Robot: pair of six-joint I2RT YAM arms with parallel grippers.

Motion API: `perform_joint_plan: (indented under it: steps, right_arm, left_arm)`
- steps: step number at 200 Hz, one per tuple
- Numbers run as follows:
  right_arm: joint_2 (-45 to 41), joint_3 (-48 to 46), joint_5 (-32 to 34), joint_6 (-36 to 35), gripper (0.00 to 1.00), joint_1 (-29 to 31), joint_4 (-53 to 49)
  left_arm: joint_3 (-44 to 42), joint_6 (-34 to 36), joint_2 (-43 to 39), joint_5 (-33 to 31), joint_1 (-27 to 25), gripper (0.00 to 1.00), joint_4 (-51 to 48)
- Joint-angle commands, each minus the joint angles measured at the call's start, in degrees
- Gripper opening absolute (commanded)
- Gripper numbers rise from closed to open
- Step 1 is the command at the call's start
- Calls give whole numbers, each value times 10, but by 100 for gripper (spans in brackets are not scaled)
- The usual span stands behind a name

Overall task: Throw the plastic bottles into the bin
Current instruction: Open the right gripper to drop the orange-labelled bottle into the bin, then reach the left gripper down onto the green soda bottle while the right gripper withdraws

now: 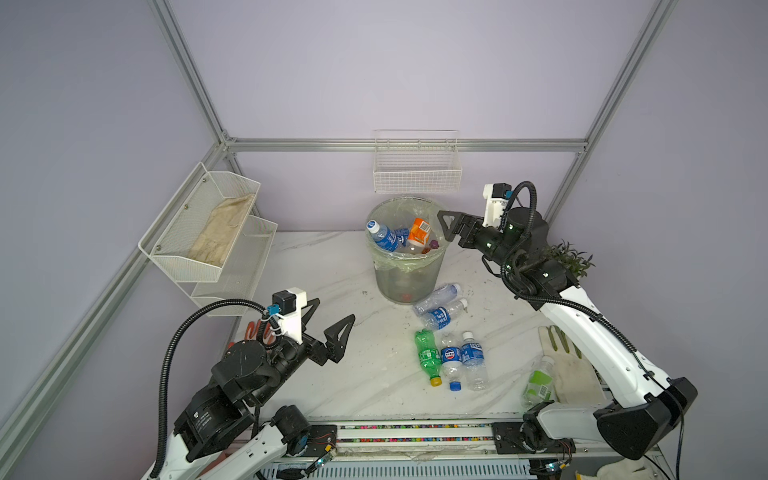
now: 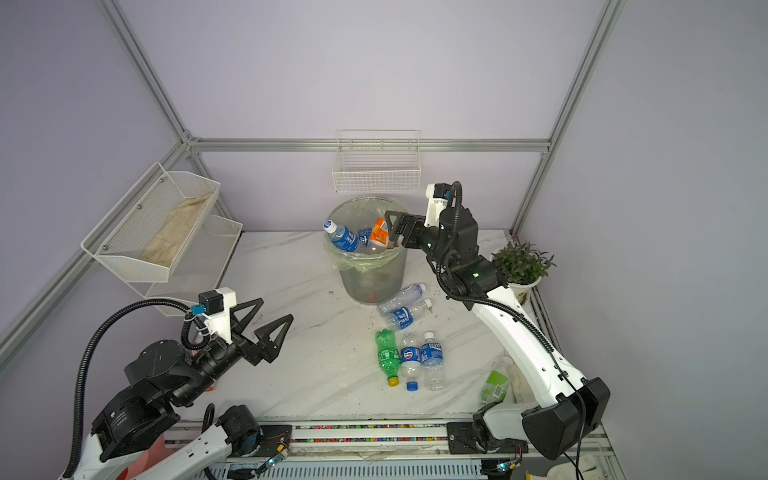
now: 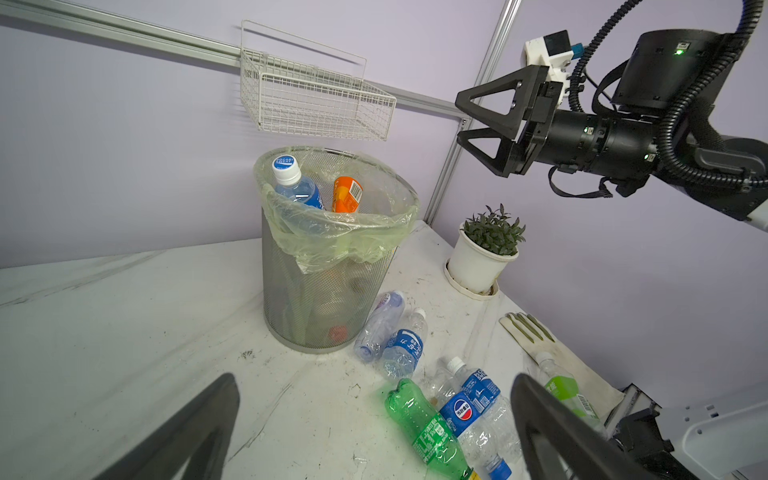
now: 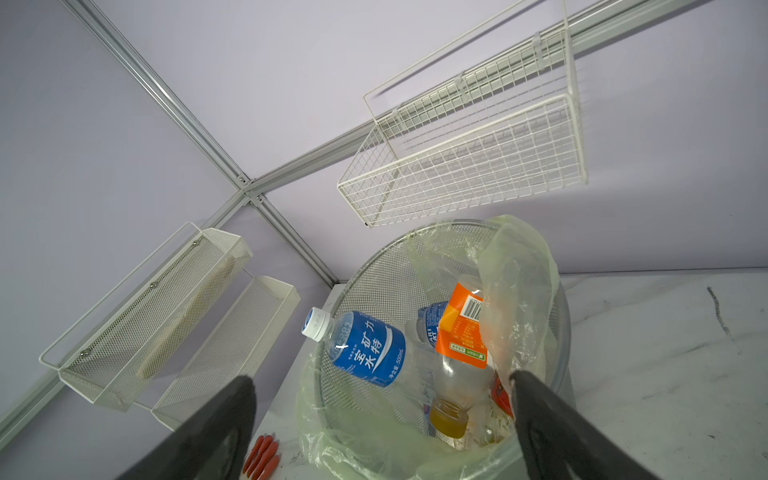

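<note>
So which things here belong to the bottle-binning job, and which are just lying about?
Job: bin, blue-label bottle and orange-label bottle inside it; on the table: green bottle, Pepsi bottle, green-label bottle, three other clear bottles.
Lying about: wall basket, mesh shelves, cloth, potted plant, glove.

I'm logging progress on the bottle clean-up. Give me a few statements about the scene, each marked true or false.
1. The right gripper is open and holds nothing. True.
2. The green bottle lies inside the bin. False: it lies on the table.
3. An orange-labelled bottle is in the bin. True.
4. The left gripper is shut on a bottle. False: it is open and empty.
5. By the bin's base lie two clear bottles. True.
</note>
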Motion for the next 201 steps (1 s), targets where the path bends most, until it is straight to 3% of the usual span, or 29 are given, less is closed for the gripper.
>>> perform_joint_plan:
  steps: [1,52,119,201]
  right_arm:
    - [-31,-3,12,0,97,0,-8]
    - [-64,-24,25,5,98,0,-27]
    - [-106,-35,94,18,98,0,-111]
    - [-145,-90,121,44,98,0,-172]
  left_arm:
    - [-16,-8,14,18,0,100,11]
    - [-17,-18,50,36,0,100,5]
    - [-33,-42,88,67,0,100,5]
    - [-87,-123,129,98,-21,100,49]
